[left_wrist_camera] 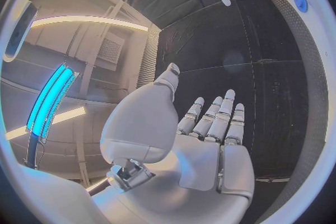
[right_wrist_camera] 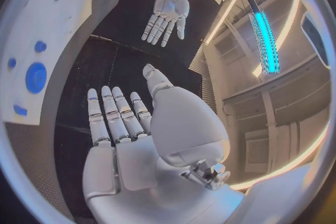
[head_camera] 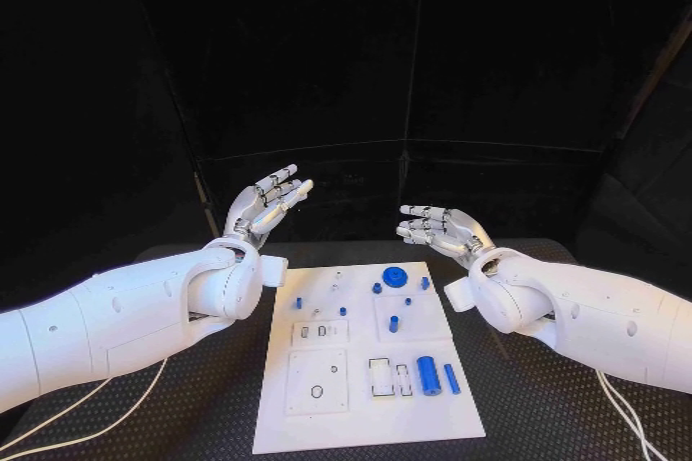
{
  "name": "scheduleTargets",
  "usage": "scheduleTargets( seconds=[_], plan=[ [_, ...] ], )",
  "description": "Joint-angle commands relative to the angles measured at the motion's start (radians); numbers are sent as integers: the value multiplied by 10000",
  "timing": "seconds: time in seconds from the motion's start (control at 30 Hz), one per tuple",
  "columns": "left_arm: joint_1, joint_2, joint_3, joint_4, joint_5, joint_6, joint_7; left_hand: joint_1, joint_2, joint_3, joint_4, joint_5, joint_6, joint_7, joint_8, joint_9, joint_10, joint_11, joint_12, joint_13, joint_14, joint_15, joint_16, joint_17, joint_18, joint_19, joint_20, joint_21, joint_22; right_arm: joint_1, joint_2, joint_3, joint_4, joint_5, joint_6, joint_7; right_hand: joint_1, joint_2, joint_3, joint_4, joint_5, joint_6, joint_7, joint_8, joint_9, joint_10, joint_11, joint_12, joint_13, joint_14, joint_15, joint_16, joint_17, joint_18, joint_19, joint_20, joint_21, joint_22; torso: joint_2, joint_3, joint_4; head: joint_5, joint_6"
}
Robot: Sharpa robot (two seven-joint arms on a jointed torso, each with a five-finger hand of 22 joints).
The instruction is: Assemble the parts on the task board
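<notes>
Black table (head_camera: 173, 421) fills lower half of the head view. White task board (head_camera: 325, 421) lies centre-bottom of the frame, long side running away from the robot, between the two arms.

Left arm (head_camera: 116, 316) enters from lower left, right arm (head_camera: 591, 311) from lower right. Left hand (head_camera: 267, 203) raised above the board's far left corner, left of centre frame, palm facing inward, fingers spread apart, nothing in it; left wrist view agrees, fingers (left_wrist_camera: 210, 120) extended and empty. Right hand (head_camera: 444, 228) right of centre, lower than the left, fingers loosely apart, holding nothing; same in the right wrist view (right_wrist_camera: 119, 117).

Parts on the board: blue round disc (head_camera: 395, 275) near its far edge, blue cylinder (head_camera: 428, 370) and thinner blue rod (head_camera: 451, 378) lying at lower right, small blue pegs (head_camera: 394, 324) scattered mid-board. None touched by either hand.
</notes>
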Motion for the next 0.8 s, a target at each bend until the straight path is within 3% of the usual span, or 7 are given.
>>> scheduleTargets(
  seconds=[0.03,0.1,0.17,0.27,0.4,0.57,0.8],
  plan=[
    [19,-70,5,33,-156,830,208,132,42,-31,-152,23,729,1483,158,66,965,-97,183,52,1102,-189,403,154,282,1679,-21,712,380,60,0,8,83,-2658,-886,-430,451,-260,738,-817,-141,3236,702,429,62,3062,-469,219,-15,3669,-717,613,104,487,2632,-326,1374,491,152,71,72,25,-27],
    [19,-120,5,50,-258,1015,216,173,99,-52,-230,20,1639,1450,362,154,2037,-199,411,119,1794,-387,677,234,493,3278,-33,1465,735,80,-28,10,95,-3287,-928,-515,385,-324,1012,-893,-140,3493,643,361,25,3427,-576,109,4,4238,-888,653,142,519,2935,-485,1592,566,186,81,80,51,-26],
    [20,-181,5,94,-398,1171,228,205,163,-79,-301,51,2386,1402,497,201,2884,-299,543,137,2381,-551,842,269,671,3967,-56,1836,861,102,-67,12,119,-3894,-917,-594,320,-439,1289,-981,-157,3724,553,290,13,3806,-693,8,7,4899,-1104,761,229,515,3352,-707,1924,702,281,84,115,-2,-4],
    [30,-311,5,252,-557,1357,246,277,219,-110,-415,43,2816,1307,500,179,3399,-397,519,114,3101,-743,1010,307,845,4684,-86,2198,966,148,-114,16,148,-4939,-751,-813,245,-600,1578,-1095,-173,4105,422,254,23,4428,-906,-48,16,6004,-1433,1108,473,500,4100,-1096,2638,1045,468,85,157,11,-14],
    [48,-494,6,598,-643,1574,246,356,253,-129,-537,36,2857,1284,397,121,3574,-442,399,108,3461,-810,998,299,875,4979,-120,2314,964,231,-149,22,177,-6307,-294,-1427,53,-754,1739,-1095,-310,4407,273,163,14,5058,-1189,-104,55,7193,-1767,1664,854,521,4731,-1452,3507,1503,662,72,197,-32,62],
    [69,-744,7,1099,-681,1687,240,389,272,-127,-588,39,2897,1273,364,109,3603,-448,353,108,3465,-809,924,272,865,4994,-122,2301,938,316,-140,31,195,-8189,238,-2271,-77,-1025,1905,-1138,-256,4660,103,-1,8,5546,-1414,-224,73,8346,-2034,2814,1600,481,5422,-1891,4752,2192,860,14,221,-91,107],
    [125,-1091,8,1555,-693,1739,151,393,275,-134,-607,38,2893,1272,345,103,3592,-447,322,105,3467,-810,890,258,868,5021,-125,2308,931,488,2,44,286,-10720,969,-3060,-237,-1314,2439,-1170,-106,4960,26,-223,12,5513,-1459,-671,57,8417,-2071,4514,2752,486,5299,-2011,5972,2955,1169,-13,224,-118,206]
  ],
)
